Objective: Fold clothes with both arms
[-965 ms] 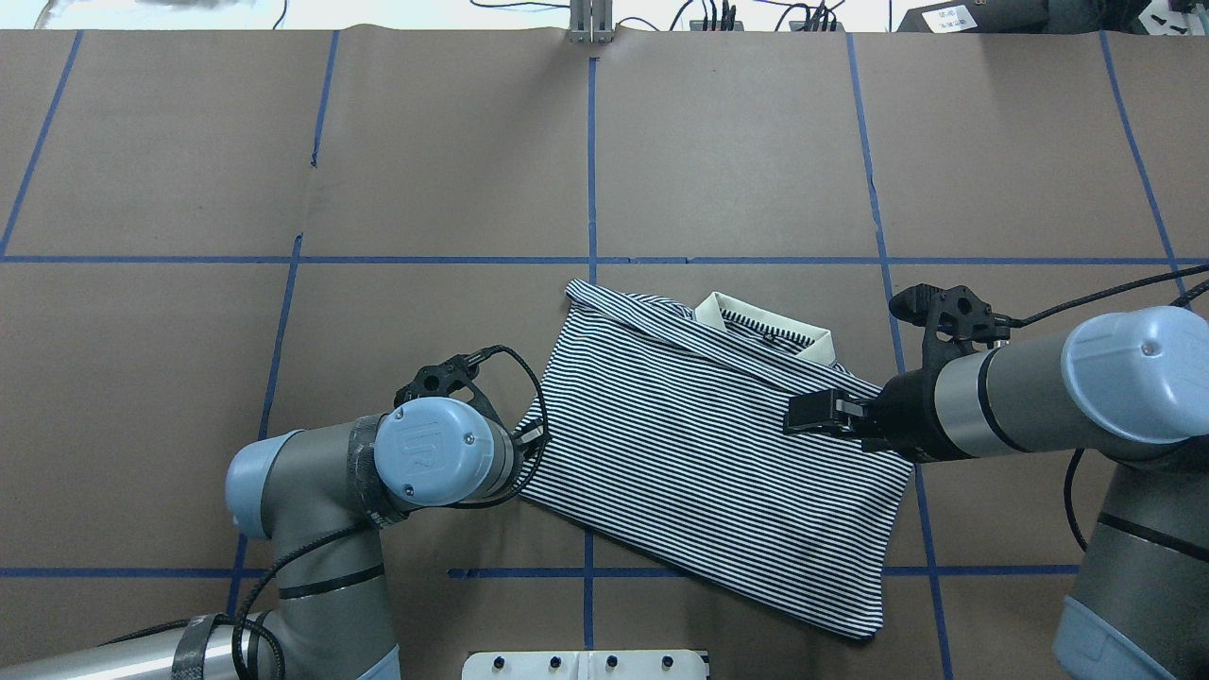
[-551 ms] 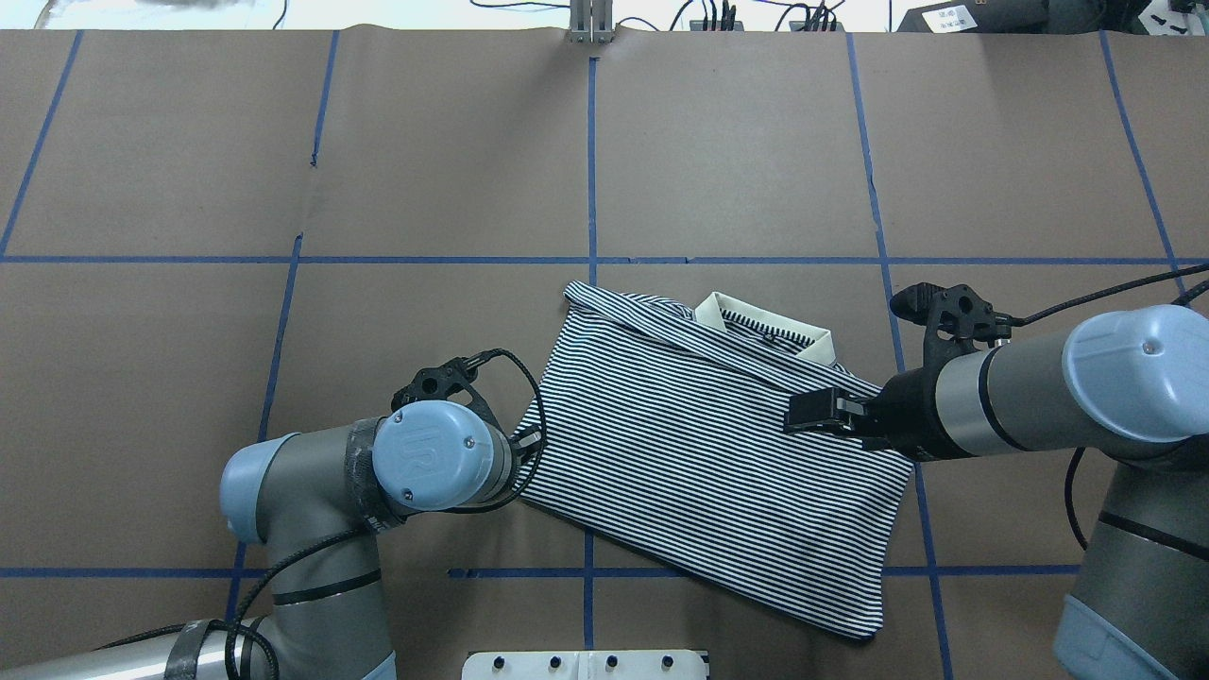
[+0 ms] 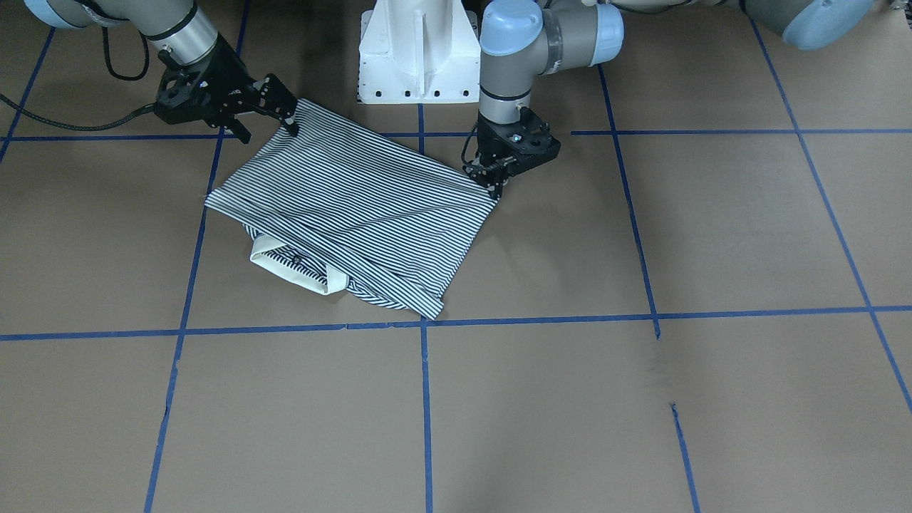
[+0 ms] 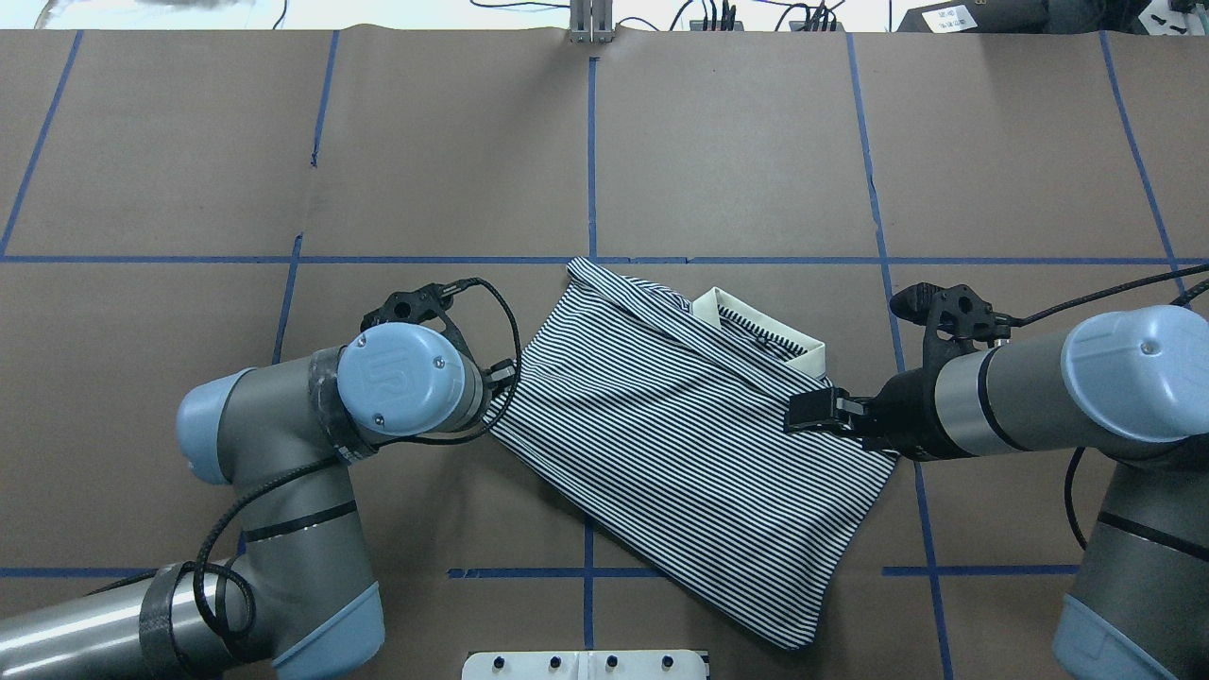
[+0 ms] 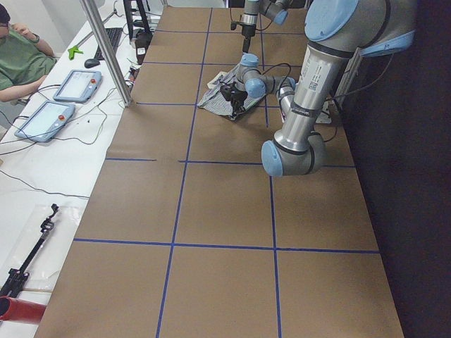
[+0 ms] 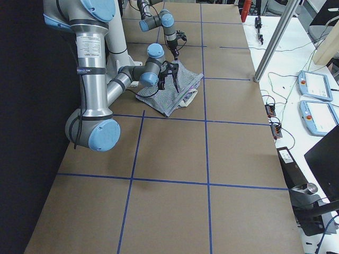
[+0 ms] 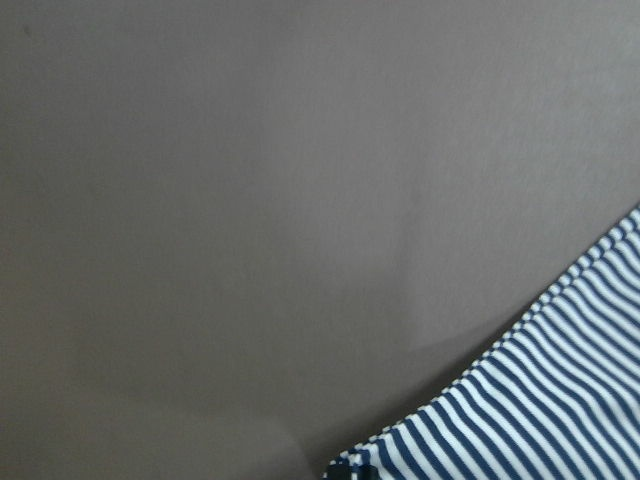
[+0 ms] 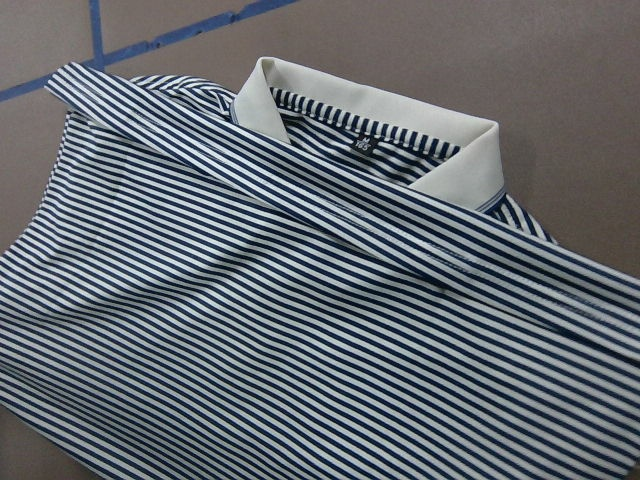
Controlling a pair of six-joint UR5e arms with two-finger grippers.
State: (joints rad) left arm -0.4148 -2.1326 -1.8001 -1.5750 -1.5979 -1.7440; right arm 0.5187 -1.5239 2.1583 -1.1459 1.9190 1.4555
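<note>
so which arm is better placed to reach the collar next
Right, probably. The right fingers hang open above the shirt, with the collar in their wrist camera's view; the left fingers are down at a corner away from it, gripping the cloth.

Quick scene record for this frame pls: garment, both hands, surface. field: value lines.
garment: navy-and-white striped polo shirt, partly folded, lying askew
collar: plain cream collar, showing at far edge
left hand: black two-finger left hand, shut on the shirt's corner
right hand: black two-finger right hand, over the shirt's right side; open and empty
surface: brown paper table with blue tape grid
</note>
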